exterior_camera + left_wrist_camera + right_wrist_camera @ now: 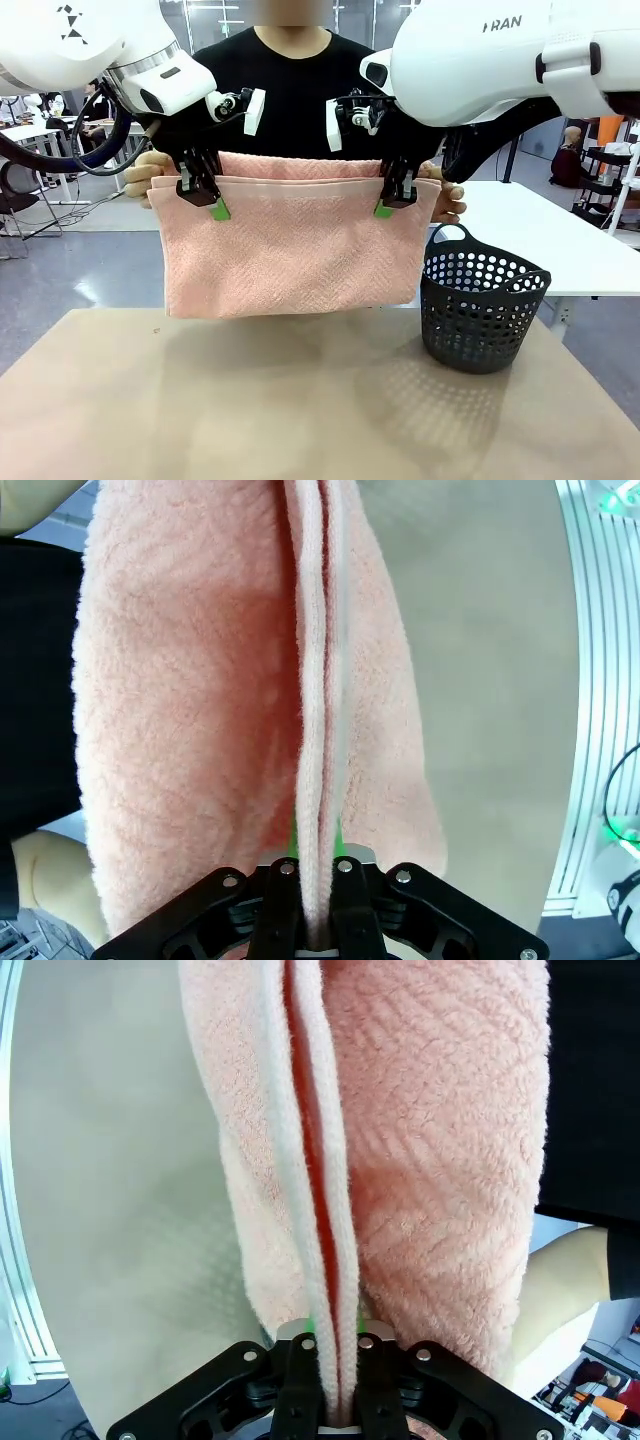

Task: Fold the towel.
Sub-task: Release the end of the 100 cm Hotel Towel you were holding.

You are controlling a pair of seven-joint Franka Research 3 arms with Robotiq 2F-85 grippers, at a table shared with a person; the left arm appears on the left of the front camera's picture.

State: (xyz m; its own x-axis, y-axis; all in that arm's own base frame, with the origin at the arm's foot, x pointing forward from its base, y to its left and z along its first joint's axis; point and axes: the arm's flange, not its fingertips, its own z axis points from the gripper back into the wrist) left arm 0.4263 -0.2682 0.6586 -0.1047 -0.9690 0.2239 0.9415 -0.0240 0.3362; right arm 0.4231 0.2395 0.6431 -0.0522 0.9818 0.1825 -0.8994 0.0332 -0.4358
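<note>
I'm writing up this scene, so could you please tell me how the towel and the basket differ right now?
The towel is salmon-pink cloth; the basket is dark grey and perforated. The towel hangs above the table, its top edge pinched by the left gripper and the right gripper; the basket stands on the table, untouched. The towel is wider than the basket.

- The front view is taken from the robot's side, above the table [300, 400], facing across it toward the person [290, 90]; the whole hanging towel [290, 250] is framed at middle distance.
- The left wrist view is aimed down along the left gripper [318, 845], very close to the towel.
- The right wrist view is aimed likewise along the right gripper [335, 1330].
- Towel, table and person are shared by all views.
</note>
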